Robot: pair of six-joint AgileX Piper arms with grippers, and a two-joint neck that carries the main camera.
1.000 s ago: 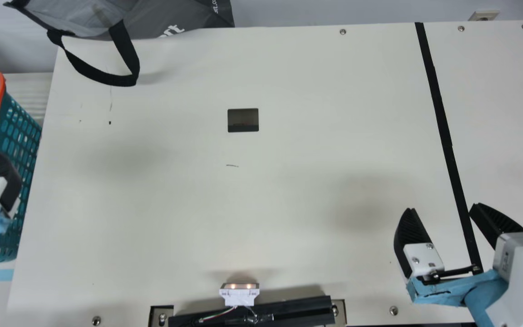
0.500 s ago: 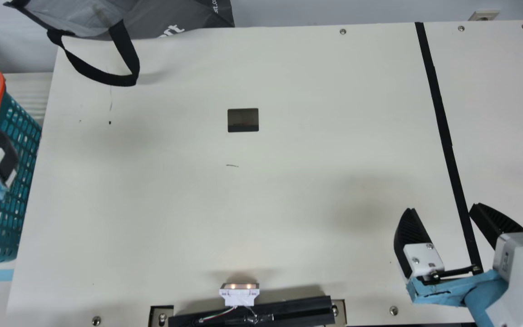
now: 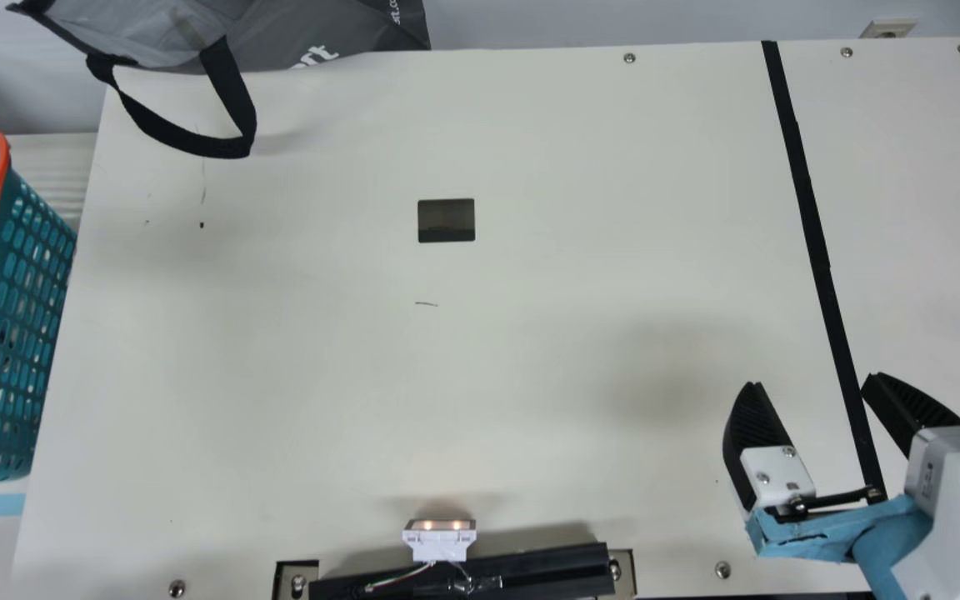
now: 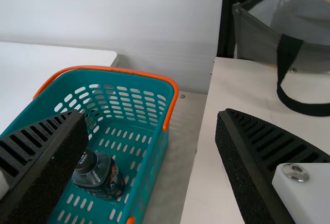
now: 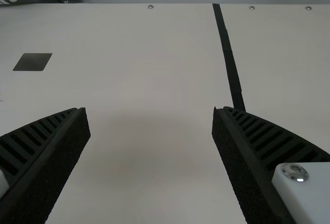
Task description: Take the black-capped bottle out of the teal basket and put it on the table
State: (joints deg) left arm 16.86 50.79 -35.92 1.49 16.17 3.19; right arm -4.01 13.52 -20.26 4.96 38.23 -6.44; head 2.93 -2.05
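cream table (image 3: 530, 350), teal basket (image 4: 163, 86) just beside its left edge, two empty grippers, the black-capped bottle (image 4: 109, 183) low in the basket.
left gripper (image 4: 151, 114) hangs by the basket, fingers spread wide, holding nothing; right gripper (image 3: 813, 381) is wide open and empty at the table's near right corner. the bottle lies close to the basket's table-side wall, so a descent a little off line could catch a fingertip on that rim and shove the basket, or knock the bottle over; a shallow grip might slip during the lift.
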